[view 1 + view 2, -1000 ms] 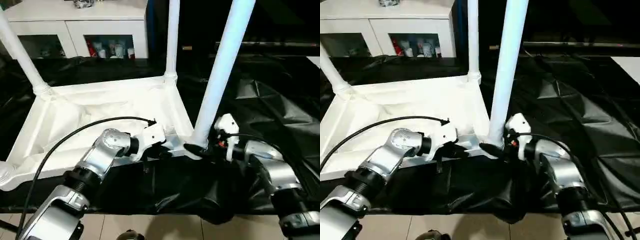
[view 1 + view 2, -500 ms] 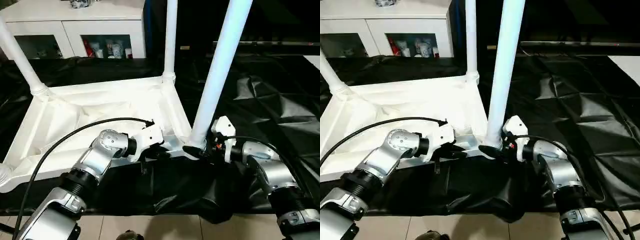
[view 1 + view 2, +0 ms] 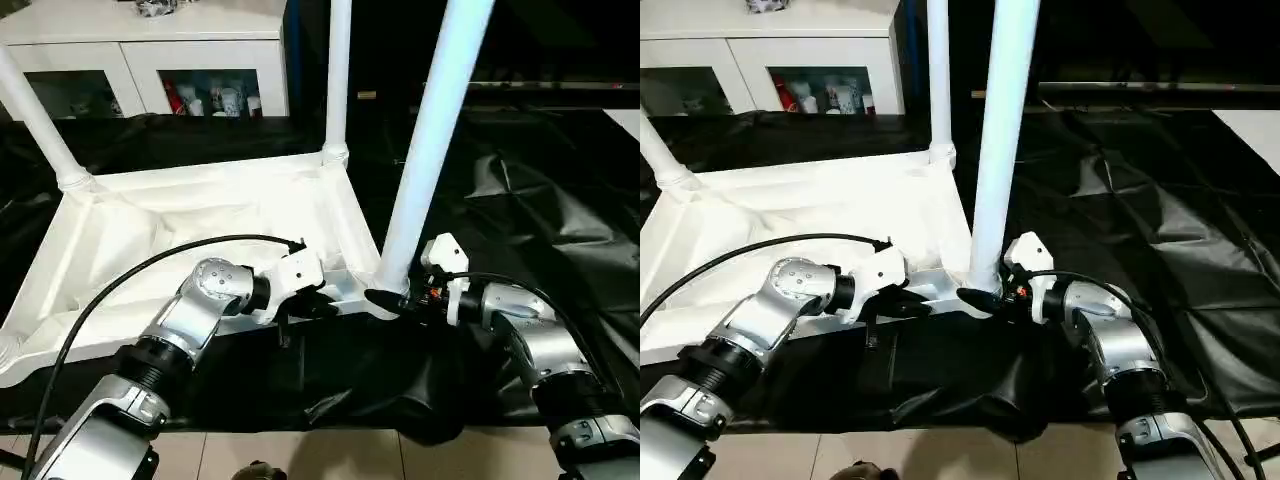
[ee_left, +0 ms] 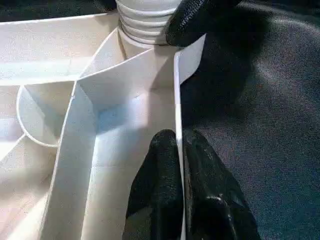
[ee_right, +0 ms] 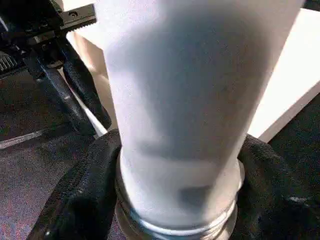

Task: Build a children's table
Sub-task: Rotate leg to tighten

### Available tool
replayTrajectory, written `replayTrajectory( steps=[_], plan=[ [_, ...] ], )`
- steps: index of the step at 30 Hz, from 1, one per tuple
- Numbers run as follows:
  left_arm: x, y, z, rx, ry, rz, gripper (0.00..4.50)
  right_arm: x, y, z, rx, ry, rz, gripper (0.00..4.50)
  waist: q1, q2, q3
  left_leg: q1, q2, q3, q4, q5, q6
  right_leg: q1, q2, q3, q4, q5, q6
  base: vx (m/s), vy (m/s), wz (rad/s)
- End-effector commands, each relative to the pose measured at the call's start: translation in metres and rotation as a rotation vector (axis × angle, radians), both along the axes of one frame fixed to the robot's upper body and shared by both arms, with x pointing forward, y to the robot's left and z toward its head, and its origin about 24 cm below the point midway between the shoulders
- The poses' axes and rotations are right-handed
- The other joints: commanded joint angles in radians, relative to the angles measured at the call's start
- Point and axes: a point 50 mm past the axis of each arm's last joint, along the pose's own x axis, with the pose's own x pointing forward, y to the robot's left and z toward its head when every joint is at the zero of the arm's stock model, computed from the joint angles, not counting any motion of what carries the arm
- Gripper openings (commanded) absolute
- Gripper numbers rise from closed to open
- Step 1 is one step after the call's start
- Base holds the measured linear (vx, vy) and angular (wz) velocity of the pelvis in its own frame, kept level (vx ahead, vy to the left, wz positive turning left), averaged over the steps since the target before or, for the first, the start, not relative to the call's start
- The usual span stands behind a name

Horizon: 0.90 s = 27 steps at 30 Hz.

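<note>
The upturned tabletop (image 3: 190, 225) lies on the black-draped counter (image 3: 560, 200). The left tool (image 4: 181, 150) pinches its near rim at 6 o'clock. The right tool (image 5: 175, 200) closes around the near-right leg (image 3: 425, 150) base at 5 o'clock. Leg tops are cut off; no writing is readable.

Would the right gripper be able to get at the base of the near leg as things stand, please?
Probably yes: the right gripper already has its black fingers on either side of the near leg just above its socket, with nothing between. The left gripper pinches the tabletop rim beside it, out of the way.
</note>
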Motion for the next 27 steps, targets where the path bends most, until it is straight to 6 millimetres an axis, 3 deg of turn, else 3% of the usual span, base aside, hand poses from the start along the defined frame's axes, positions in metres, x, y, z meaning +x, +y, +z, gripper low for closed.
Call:
replayTrajectory(
  steps=[1, 5, 9, 13, 19, 22, 23, 27],
  plan=[
    [-0.003, 0.007, -0.008, 0.012, 0.031, 0.014, 0.00, 0.004, 0.004, 0.009, 0.021, -0.042, 0.018, 2.77, 0.003, -0.016, -0.063, 0.025, 0.061, -0.032, -0.072, -0.243, 0.049, 0.036, -0.070, 0.045, -0.089, -0.221, -0.225, 0.000, 0.000, 0.00],
    [0.000, 0.006, -0.009, -0.012, 0.038, 0.069, 0.00, 0.006, 0.004, 0.002, 0.033, -0.016, -0.053, 2.76, 0.001, -0.016, -0.062, 0.026, 0.061, -0.032, -0.073, -0.252, 0.045, 0.035, -0.071, 0.046, -0.091, -0.235, -0.227, 0.000, 0.000, 0.00],
    [0.009, 0.000, -0.010, -0.050, 0.031, 0.185, 0.00, 0.014, 0.005, -0.017, 0.038, 0.029, -0.294, 2.76, -0.011, -0.014, -0.058, 0.029, 0.058, -0.035, -0.077, -0.295, 0.018, 0.031, -0.075, 0.045, -0.100, -0.321, -0.215, 0.000, 0.000, 0.00],
    [0.018, -0.010, -0.013, -0.027, -0.013, 0.279, 0.00, 0.016, 0.019, -0.031, 0.027, 0.070, -0.437, 2.75, -0.019, -0.013, -0.054, 0.036, 0.060, -0.039, -0.083, -0.351, -0.007, 0.024, -0.075, 0.047, -0.111, -0.393, -0.182, 0.000, 0.000, 0.00],
    [0.029, -0.028, -0.012, -0.009, -0.045, 0.394, 0.00, 0.027, 0.044, -0.035, 0.036, 0.125, -0.627, 2.75, -0.029, -0.009, -0.047, 0.045, 0.057, -0.050, -0.090, -0.446, -0.047, 0.019, -0.081, 0.043, -0.126, -0.530, -0.145, 0.000, 0.000, 0.00],
    [0.031, -0.035, -0.011, -0.009, -0.048, 0.413, 0.00, 0.027, 0.059, -0.037, 0.001, 0.124, -0.595, 2.75, -0.030, -0.009, -0.045, 0.054, 0.057, -0.051, -0.098, -0.491, -0.051, 0.018, -0.080, 0.038, -0.137, -0.542, -0.126, 0.000, 0.000, 0.00],
    [0.031, -0.035, -0.011, -0.008, -0.047, 0.412, 0.00, 0.028, 0.060, -0.036, -0.014, 0.112, -0.588, 2.75, -0.030, -0.010, -0.048, 0.051, 0.057, -0.054, -0.101, -0.483, -0.050, 0.024, -0.081, 0.040, -0.137, -0.521, -0.125, 0.000, 0.000, 0.00],
    [0.031, -0.034, -0.013, 0.001, -0.040, 0.406, 0.00, 0.029, 0.059, -0.035, -0.020, 0.091, -0.586, 2.75, -0.028, -0.007, -0.051, 0.051, 0.059, -0.048, -0.107, -0.461, -0.043, 0.025, -0.077, 0.042, -0.131, -0.415, -0.149, 0.000, 0.000, 0.00]
  ],
)
